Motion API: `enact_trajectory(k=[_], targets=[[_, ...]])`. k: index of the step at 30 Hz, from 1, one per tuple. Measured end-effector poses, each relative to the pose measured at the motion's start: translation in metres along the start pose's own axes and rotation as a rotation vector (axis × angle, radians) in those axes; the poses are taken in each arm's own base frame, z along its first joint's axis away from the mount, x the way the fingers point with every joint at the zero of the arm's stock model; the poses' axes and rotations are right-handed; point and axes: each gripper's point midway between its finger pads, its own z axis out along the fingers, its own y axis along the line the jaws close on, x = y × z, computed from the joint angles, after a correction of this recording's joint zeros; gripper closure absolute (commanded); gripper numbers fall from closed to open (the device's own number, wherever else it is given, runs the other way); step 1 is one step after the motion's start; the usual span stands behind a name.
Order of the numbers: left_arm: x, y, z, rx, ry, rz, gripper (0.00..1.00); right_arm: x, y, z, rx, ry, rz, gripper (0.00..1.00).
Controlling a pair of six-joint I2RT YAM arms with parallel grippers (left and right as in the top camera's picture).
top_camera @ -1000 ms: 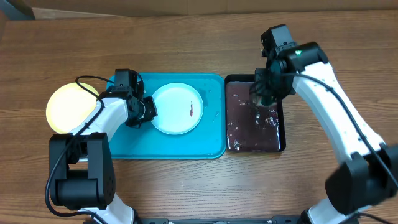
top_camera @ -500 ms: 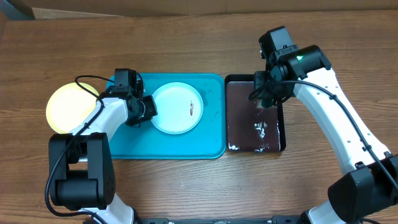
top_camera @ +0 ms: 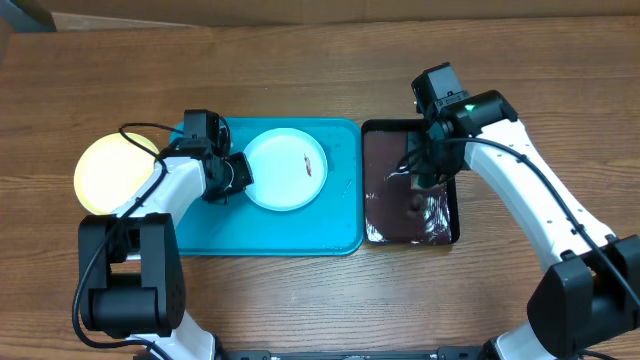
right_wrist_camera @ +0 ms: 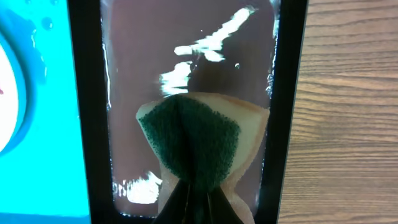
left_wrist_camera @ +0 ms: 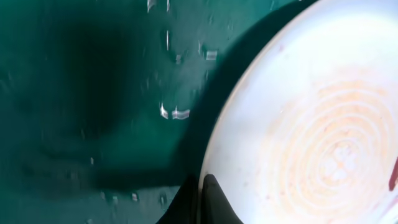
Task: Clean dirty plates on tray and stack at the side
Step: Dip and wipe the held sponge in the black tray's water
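Lying on the blue tray, the speckled white plate is pinched at its rim by the left jaws. It is placed leftward of the right jaws, which are closed on a sponge above the black pan of brown water. A yellow plate is set on the counter.

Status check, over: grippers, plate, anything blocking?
Left gripper pinching rim of white plate on tray. Right gripper clamping sponge over black pan. Plate has red speck; nothing blocking.
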Motion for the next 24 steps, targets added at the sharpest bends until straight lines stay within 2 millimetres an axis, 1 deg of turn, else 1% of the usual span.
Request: enact_trajectory(k=[1,2,3,4,5,6,7,10,14,16,19,22,24], targets=[[0.005,0.000,0.000,0.004,0.022,-0.013,0.74,0.000,0.000,0.001,-0.001,-0.002,-0.005,0.96],[0.011,0.000,0.000,0.004,0.045,-0.023,0.65,0.000,0.000,0.003,-0.001,-0.001,-0.010,0.96],[0.014,0.000,0.000,0.010,0.061,-0.035,0.60,0.001,0.000,0.004,0.000,0.000,-0.016,0.96],[0.014,-0.002,-0.001,0.016,0.060,-0.039,0.61,0.002,0.000,0.005,0.000,0.002,-0.021,0.96],[0.012,-0.003,-0.001,0.021,0.052,-0.041,0.68,0.002,-0.001,0.006,0.001,0.003,-0.025,0.96],[0.009,-0.004,-0.001,0.025,0.038,-0.041,0.86,0.003,-0.001,0.006,0.001,0.005,-0.027,0.96],[0.005,-0.004,-0.001,0.025,0.024,-0.043,0.96,0.003,-0.001,0.007,0.001,0.006,-0.030,0.96],[-0.002,-0.004,0.000,0.020,-0.009,-0.038,0.96,0.004,-0.001,0.008,0.002,0.007,-0.039,0.96],[-0.001,-0.005,0.000,0.028,-0.002,-0.040,0.96,0.001,0.000,0.009,-0.003,-0.007,-0.043,0.96],[0.002,-0.005,0.000,0.029,0.009,-0.041,0.96,-0.001,0.001,0.015,-0.007,-0.022,-0.045,0.96],[0.003,-0.006,0.000,0.032,0.013,-0.041,0.96,-0.002,0.002,0.027,-0.012,-0.040,-0.045,0.96],[0.003,-0.006,0.000,0.035,0.013,-0.041,0.96,0.001,0.001,0.045,0.002,-0.065,-0.051,0.96],[0.003,-0.006,0.000,0.036,0.014,-0.041,0.96,0.006,0.000,0.058,0.028,-0.080,-0.066,0.96]])
